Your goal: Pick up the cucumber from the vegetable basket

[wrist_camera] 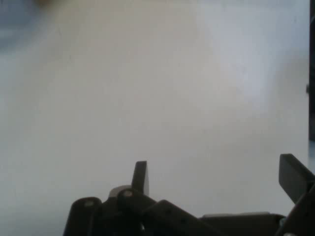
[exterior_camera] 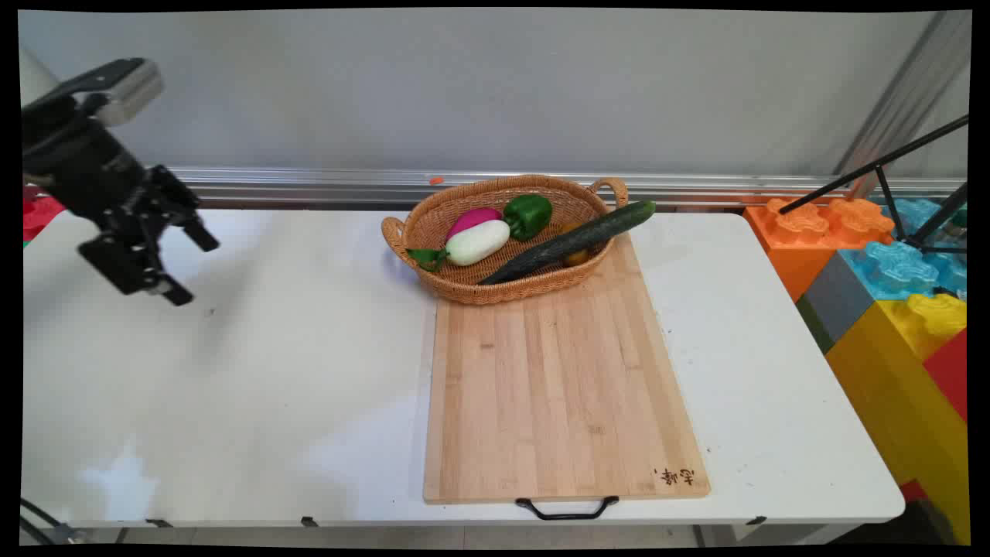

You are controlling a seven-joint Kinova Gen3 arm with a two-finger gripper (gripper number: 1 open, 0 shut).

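My black gripper hangs open above the bare left part of the white table, holding nothing. In the hand view the gripper shows two spread fingers over plain white tabletop. Far to its right a wicker basket sits on the far end of a wooden cutting board. The basket holds a white radish, a pink-purple vegetable, a green bell pepper, a long dark cucumber reaching over the rim, and a small orange-brown item partly hidden beneath the cucumber.
Big coloured toy blocks stand off the table's right edge, with black tripod legs above them. A metal rail runs along the wall behind the table. The board's black handle hangs over the near edge.
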